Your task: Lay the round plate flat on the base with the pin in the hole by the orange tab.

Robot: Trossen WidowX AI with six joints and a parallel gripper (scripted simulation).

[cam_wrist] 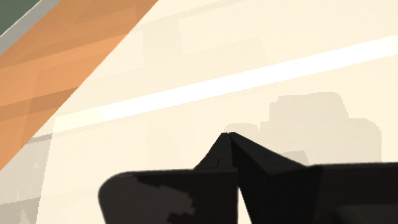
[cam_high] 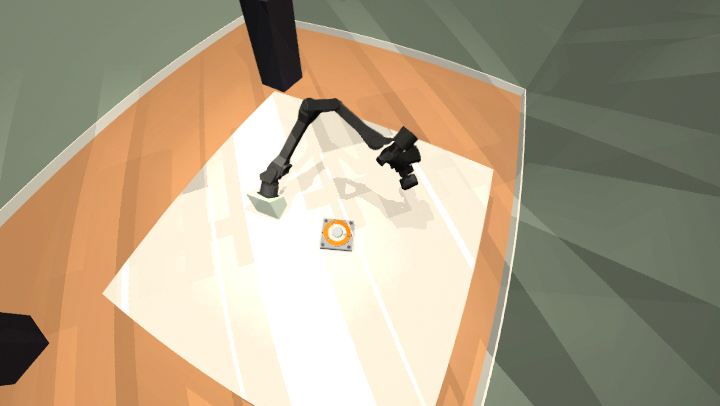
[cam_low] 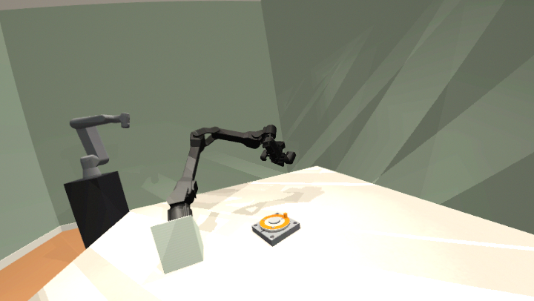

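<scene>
Gripper (cam_high: 406,177) closed, empty, hanging at two o'clock, well apart from plate (cam_high: 337,232). Plate untouched on base (cam_low: 276,231); turning and seating all remain.

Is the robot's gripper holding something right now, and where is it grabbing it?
Nothing is held. The gripper is shut with its fingertips pressed together on nothing, up in the air and well away from the round plate.
</scene>
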